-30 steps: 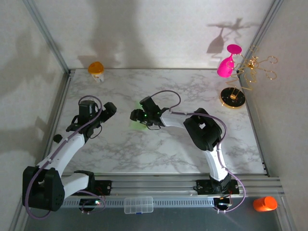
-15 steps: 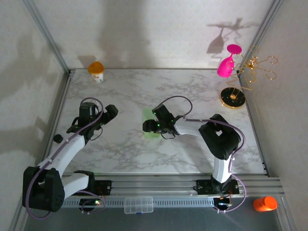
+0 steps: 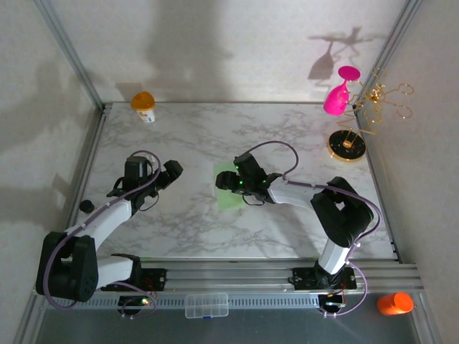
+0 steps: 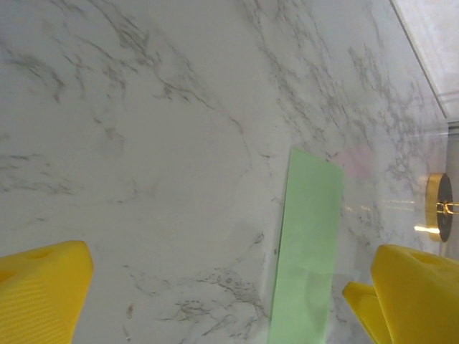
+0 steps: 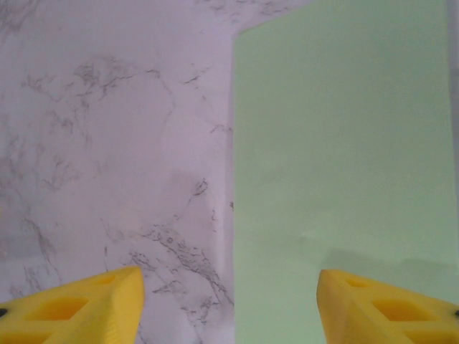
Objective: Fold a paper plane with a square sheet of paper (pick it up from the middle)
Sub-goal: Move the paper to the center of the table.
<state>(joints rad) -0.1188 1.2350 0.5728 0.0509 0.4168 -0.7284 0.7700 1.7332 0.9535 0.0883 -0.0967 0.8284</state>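
Observation:
The square sheet of paper (image 3: pixel 225 192) lies flat on the marble table (image 3: pixel 179 229), pale green and plain. My right gripper (image 3: pixel 234 183) hovers over its right part, hiding that side in the top view. In the right wrist view the right gripper (image 5: pixel 229 295) is open, its yellow fingers (image 5: pixel 79 304) straddling the left edge of the sheet (image 5: pixel 344 165). My left gripper (image 3: pixel 174 170) is to the left of the sheet, apart from it. In the left wrist view the left gripper (image 4: pixel 229 287) is wide open and holds nothing, with the sheet (image 4: pixel 308 244) ahead on the right.
An orange-capped bottle (image 3: pixel 143 105) stands at the back left. A pink glass (image 3: pixel 336 97) hangs on a gold stand with a round base (image 3: pixel 347 145) at the back right. A small black object (image 3: pixel 87 206) sits by the left rail. Metal frame rails border the table.
My right gripper has swung right across the table, and the green sheet now shows more fully to its left. The left gripper has shifted a little toward the sheet.

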